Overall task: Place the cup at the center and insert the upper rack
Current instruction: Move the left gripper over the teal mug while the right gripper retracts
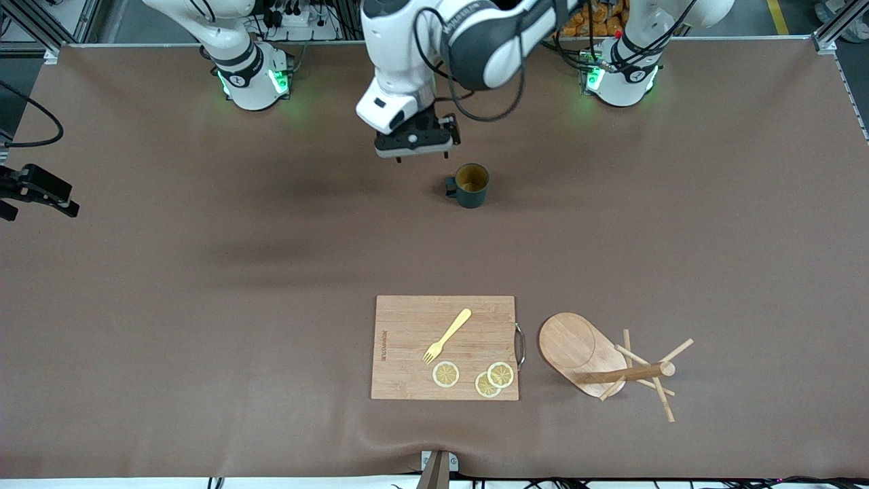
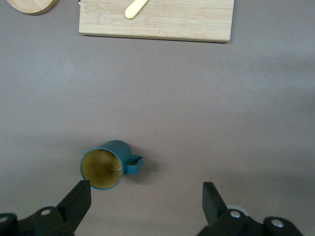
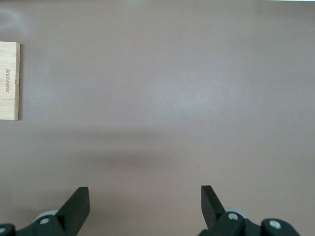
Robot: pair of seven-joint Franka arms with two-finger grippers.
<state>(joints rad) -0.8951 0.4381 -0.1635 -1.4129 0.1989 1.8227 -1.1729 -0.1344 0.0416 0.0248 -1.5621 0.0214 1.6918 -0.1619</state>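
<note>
Brown table (image 1: 204, 285): upright cup (image 1: 471, 185) empty; left hand (image 2: 145, 204) released beside it

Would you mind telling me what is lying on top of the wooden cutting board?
On the cutting board lie a yellow fork and three lemon slices, two of them overlapping. Whatever is beneath the board is covered.

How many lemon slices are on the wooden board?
3, all on the cutting board, at its edge nearest the front camera: one lemon slice just below the yellow fork, and two overlapping slices toward the board's metal handle.
</note>
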